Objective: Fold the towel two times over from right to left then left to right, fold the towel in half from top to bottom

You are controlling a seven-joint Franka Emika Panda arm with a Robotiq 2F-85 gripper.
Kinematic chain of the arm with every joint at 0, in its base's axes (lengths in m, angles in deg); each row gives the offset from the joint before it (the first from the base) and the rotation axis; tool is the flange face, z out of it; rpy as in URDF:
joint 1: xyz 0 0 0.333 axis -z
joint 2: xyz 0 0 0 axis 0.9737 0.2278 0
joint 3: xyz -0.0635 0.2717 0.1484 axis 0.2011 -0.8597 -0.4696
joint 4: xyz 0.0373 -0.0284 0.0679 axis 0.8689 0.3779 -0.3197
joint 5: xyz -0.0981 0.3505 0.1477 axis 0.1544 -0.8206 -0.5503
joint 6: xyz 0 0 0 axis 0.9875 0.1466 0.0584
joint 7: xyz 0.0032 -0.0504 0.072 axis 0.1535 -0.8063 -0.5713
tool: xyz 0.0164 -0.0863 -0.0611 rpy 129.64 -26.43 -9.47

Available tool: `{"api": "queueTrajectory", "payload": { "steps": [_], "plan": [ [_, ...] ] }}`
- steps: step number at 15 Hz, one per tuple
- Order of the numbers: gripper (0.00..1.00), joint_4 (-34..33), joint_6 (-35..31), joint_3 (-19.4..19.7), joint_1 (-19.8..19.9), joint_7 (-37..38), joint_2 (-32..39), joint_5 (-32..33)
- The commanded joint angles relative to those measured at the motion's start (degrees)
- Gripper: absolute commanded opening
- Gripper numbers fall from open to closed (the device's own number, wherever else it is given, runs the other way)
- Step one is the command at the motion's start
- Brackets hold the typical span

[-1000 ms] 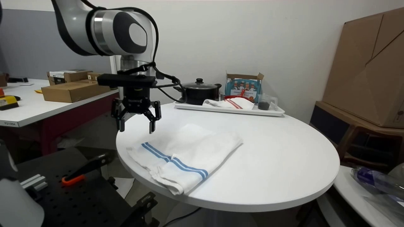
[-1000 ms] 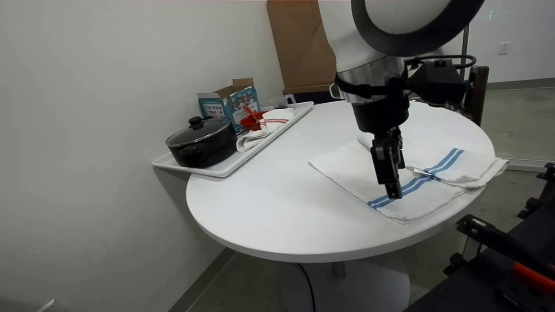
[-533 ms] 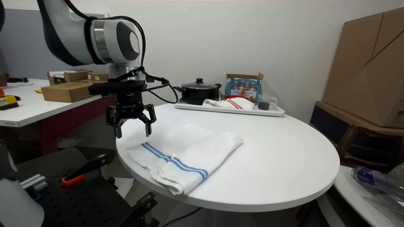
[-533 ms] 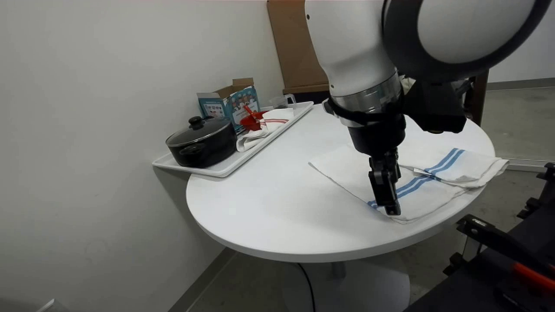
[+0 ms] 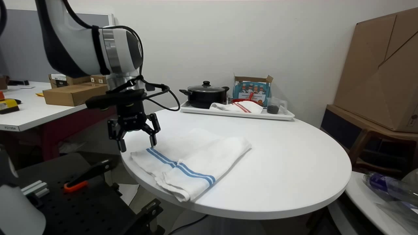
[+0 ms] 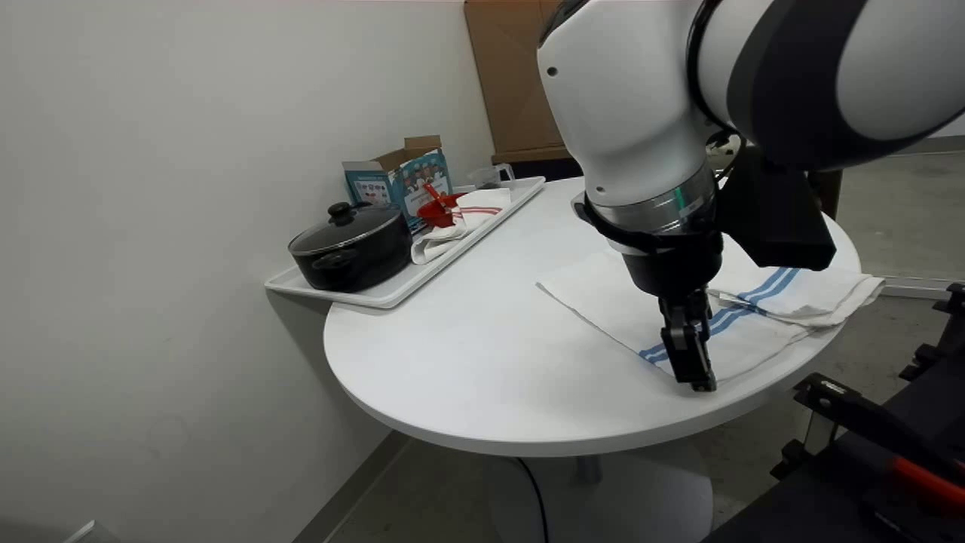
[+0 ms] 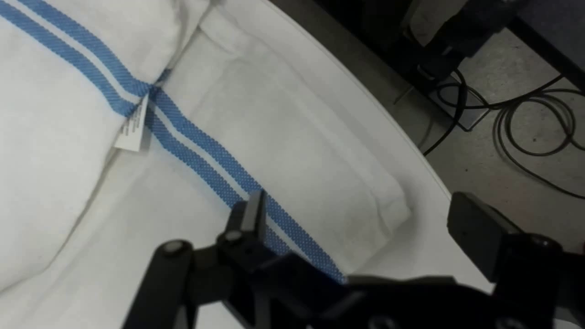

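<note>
The white towel (image 5: pixel 212 153) with blue stripes lies folded over itself on the round table, partly hanging over its edge in an exterior view. Seen from the wrist, a white label (image 7: pixel 132 128) pokes out where one layer of the towel (image 7: pixel 292 132) overlaps another. My gripper (image 5: pixel 138 146) is open above the towel's corner near the table's rim. Its jaws stand wide apart with nothing between them. In the wrist view one finger (image 7: pixel 253 214) is over the stripes and the opposite one is beyond the corner, by the table edge. The arm hides part of the towel (image 6: pixel 603 294) in an exterior view.
A white tray (image 5: pixel 284 116) at the back by the wall holds a black pot (image 5: pixel 206 96), a red-striped cloth (image 5: pixel 243 107), a blue box and a clear cup. A side desk (image 5: pixel 23 114) with cardboard boxes stands near the arm. The table's rim (image 6: pixel 528 449) is close to the gripper.
My gripper has come down and shifted toward the towel's corner and the table's rim, staying open. The towel has not moved.
</note>
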Motion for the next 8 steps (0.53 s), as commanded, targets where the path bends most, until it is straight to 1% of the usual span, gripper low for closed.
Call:
{"api": "queueTrajectory", "payload": {
  "steps": [1, 4, 8],
  "plan": [
    [1.0, 0.0, -2.1, 2.1, -0.8, 7.4, 2.0, 7.4],
    [1.0, 0.0, -2.4, 2.9, -0.8, 12.1, 3.1, 12.1],
    [1.0, -0.4, -2.8, 3.1, -0.7, 16.8, 4.3, 15.6]
  ]
}}
